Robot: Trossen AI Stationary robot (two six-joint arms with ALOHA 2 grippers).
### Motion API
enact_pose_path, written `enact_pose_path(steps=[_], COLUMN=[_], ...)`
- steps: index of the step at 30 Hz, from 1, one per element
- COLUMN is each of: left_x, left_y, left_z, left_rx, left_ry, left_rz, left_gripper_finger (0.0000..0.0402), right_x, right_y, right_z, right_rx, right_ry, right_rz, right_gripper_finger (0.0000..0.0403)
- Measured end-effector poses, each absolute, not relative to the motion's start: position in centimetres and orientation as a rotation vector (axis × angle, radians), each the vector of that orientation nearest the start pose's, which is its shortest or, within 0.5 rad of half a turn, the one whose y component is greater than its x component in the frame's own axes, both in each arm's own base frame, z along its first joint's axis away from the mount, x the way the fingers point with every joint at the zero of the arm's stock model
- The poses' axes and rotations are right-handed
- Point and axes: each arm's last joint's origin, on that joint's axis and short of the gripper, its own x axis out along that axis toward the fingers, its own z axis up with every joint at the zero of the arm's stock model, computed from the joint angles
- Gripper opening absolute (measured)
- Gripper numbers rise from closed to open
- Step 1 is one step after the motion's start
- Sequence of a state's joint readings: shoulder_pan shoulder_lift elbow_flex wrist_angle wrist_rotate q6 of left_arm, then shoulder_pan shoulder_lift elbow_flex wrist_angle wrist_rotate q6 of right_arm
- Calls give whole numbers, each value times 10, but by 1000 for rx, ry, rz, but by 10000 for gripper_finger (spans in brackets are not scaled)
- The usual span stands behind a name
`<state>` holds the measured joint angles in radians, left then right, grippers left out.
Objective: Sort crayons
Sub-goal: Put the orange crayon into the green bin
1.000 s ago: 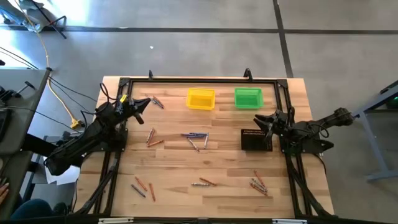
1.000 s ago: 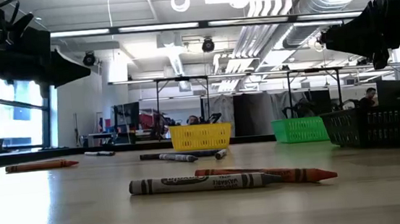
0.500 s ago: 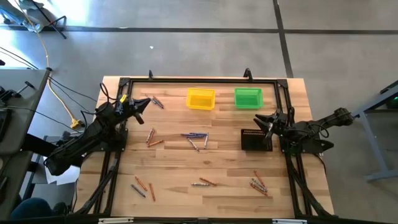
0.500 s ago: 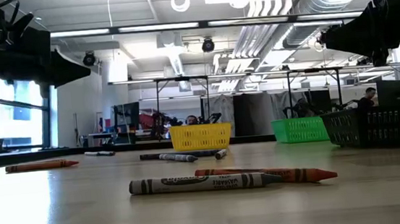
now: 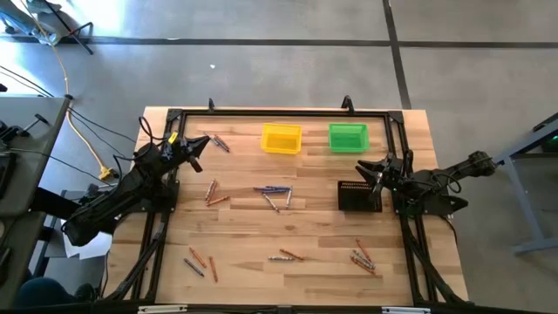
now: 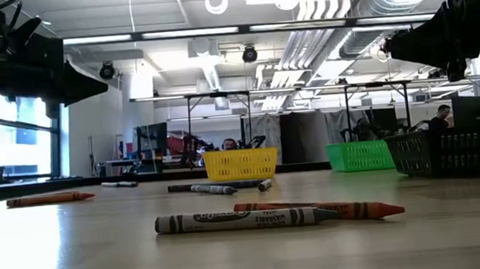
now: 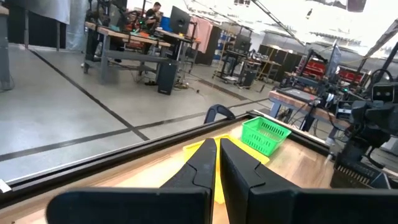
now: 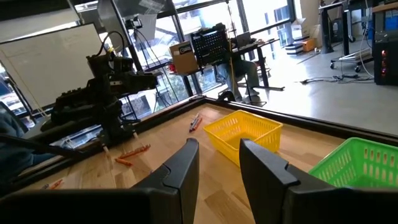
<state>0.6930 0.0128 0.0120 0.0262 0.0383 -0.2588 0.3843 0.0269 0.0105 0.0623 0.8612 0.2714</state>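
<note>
Sorting not begun: crayons (image 5: 273, 194) lie scattered across the desk (image 5: 305, 240); yellow bin (image 5: 281, 138) and green bin (image 5: 348, 137) look empty. Left gripper (image 5: 200, 144) closed on nothing, right gripper (image 5: 364, 167) parted, empty, both raised

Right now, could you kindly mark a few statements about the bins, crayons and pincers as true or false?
1. The yellow bin sits left of the green bin along the table's far edge in the high view. True.
2. The left pincer holds a crayon. False: its fingers are shut with nothing between them.
3. The right pincer is open and empty. True.
4. Every crayon already lies in a bin. False: the crayons are scattered over the table and both bins look empty.
5. The black tray stands beside the left arm. False: it sits by the right pincer.
</note>
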Motion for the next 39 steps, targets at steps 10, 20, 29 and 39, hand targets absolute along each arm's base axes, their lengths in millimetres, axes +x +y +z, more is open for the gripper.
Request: enact_pose_path(steps=[10,20,29,39], left_x=[76,76,76,78], left_y=[62,62,62,62], left_z=[169,169,169,167], left_rx=[-244,-292,-261,-361], left_ry=[-104,-120,-109,-115], left_rz=[651,652,653,617], left_gripper_finger=[10,10,10,10], right_x=[90,90,90,90], right_y=[13,13,13,13], right_z=[170,170,170,171], right_rx=[290,290,306,396], right_ry=[-99,-98,-102,-128], right_rz=[-470,-470,-469,-465], right_gripper_finger=[110,110,110,110])
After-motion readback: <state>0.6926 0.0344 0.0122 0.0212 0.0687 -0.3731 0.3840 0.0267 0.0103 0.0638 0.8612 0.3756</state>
